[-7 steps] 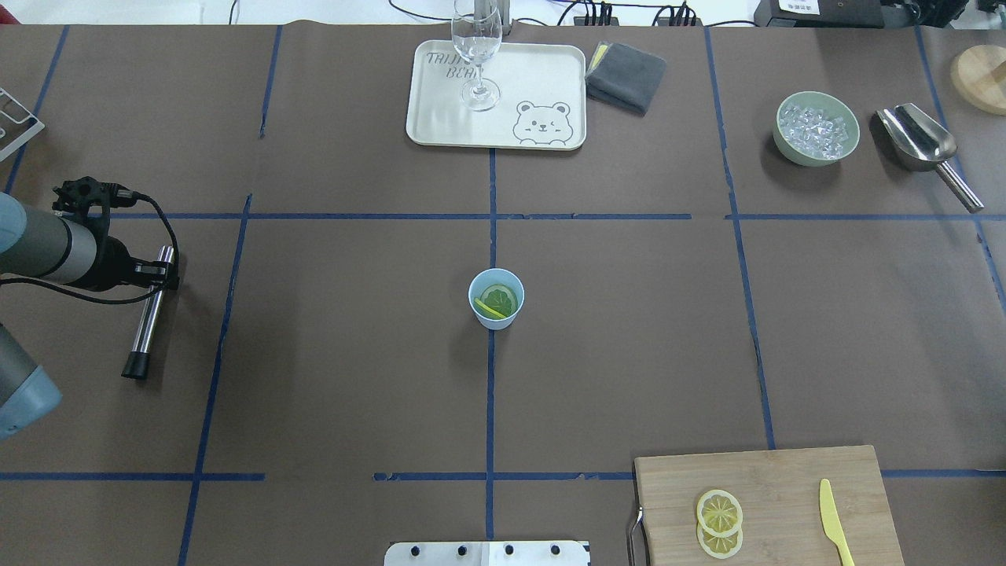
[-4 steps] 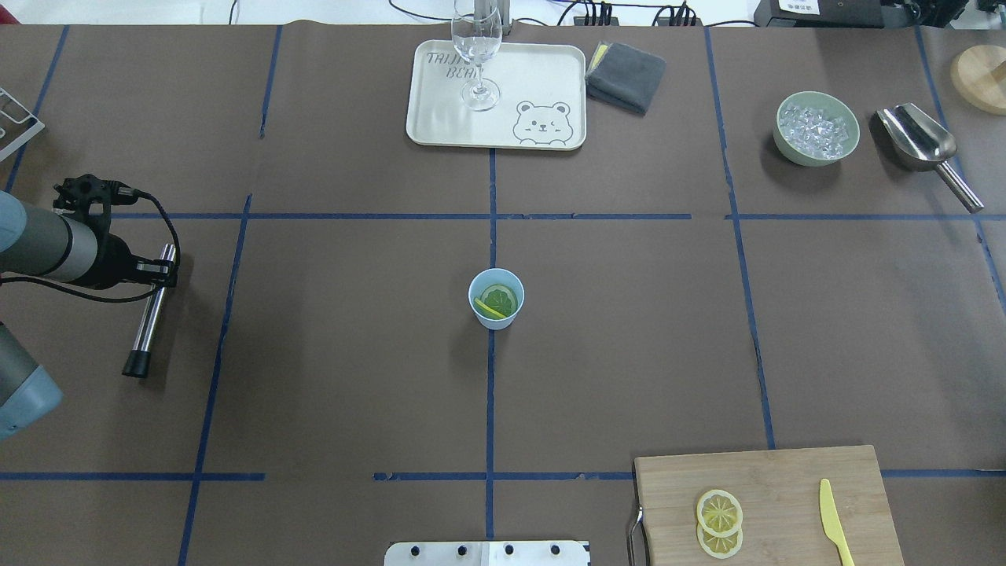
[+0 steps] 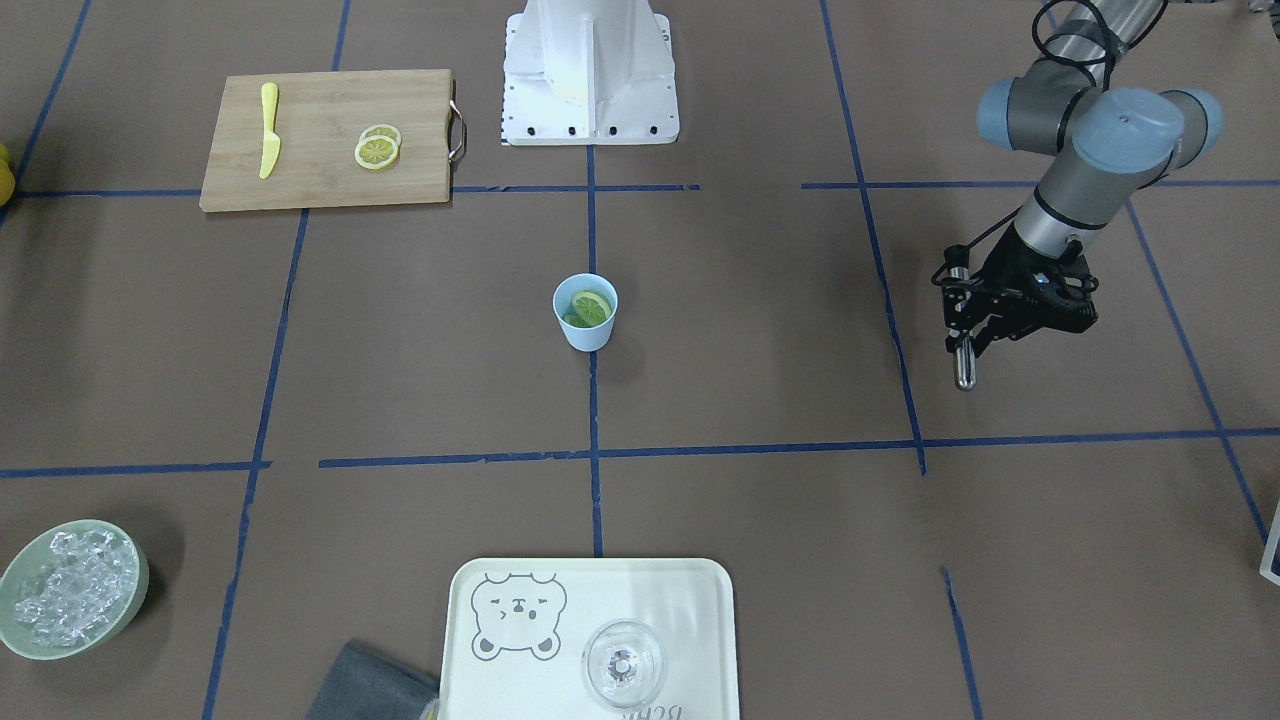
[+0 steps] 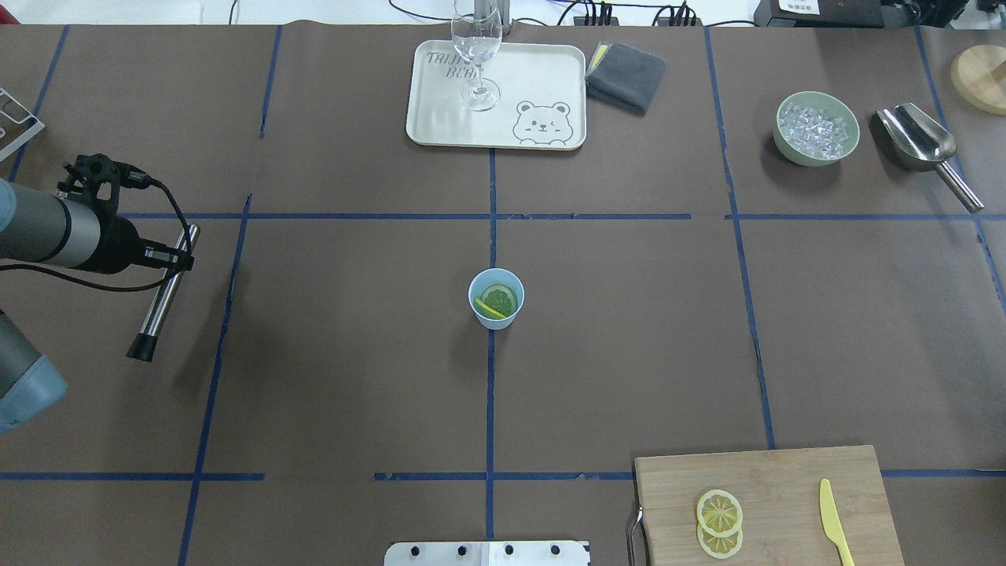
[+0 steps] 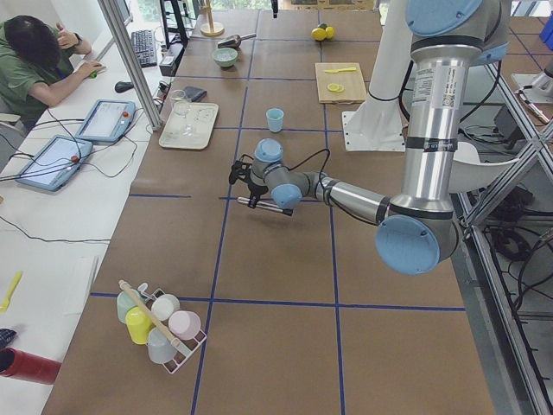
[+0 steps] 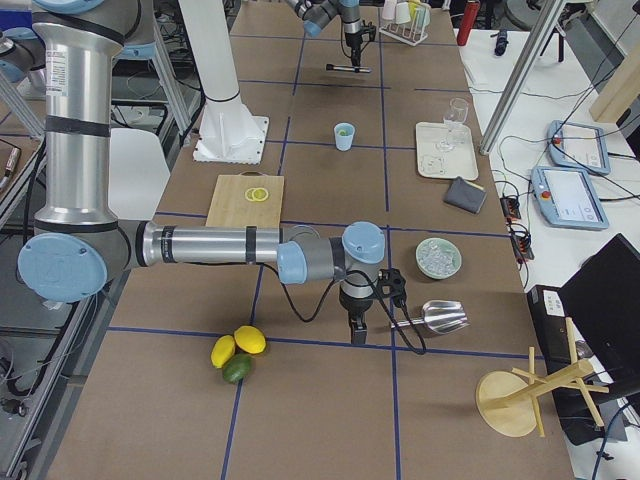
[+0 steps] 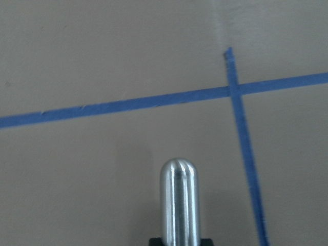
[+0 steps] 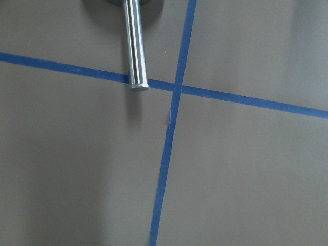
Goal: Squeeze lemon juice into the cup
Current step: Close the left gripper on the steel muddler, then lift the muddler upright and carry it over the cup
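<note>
The light-blue cup [image 4: 496, 313] stands at the table's middle, also in the front view [image 3: 585, 330]. One lemon slice [image 4: 500, 299] lies tilted inside it. Two more slices [image 4: 719, 511] overlap on the cutting board [image 4: 786, 479]. My left gripper [image 4: 169, 255] is far left of the cup, shut on a steel muddler [image 4: 161, 303] with a black end, held slanted above the table. The muddler's rounded tip shows in the left wrist view [image 7: 179, 205]. My right gripper [image 6: 358, 330] shows in the exterior right view, by the ice scoop's handle [image 8: 134, 46]; I cannot tell if it is open.
A cream tray [image 4: 550, 86] with a stemmed glass [image 4: 476, 55] stands at the back, a grey cloth [image 4: 626, 75] beside it. A bowl of ice [image 4: 817, 128] and a steel scoop [image 4: 919, 141] are back right. A yellow knife [image 4: 835, 523] lies on the board.
My left gripper has moved toward the far side and slightly right with the muddler, which now slants more. The cup and slices have not moved.
</note>
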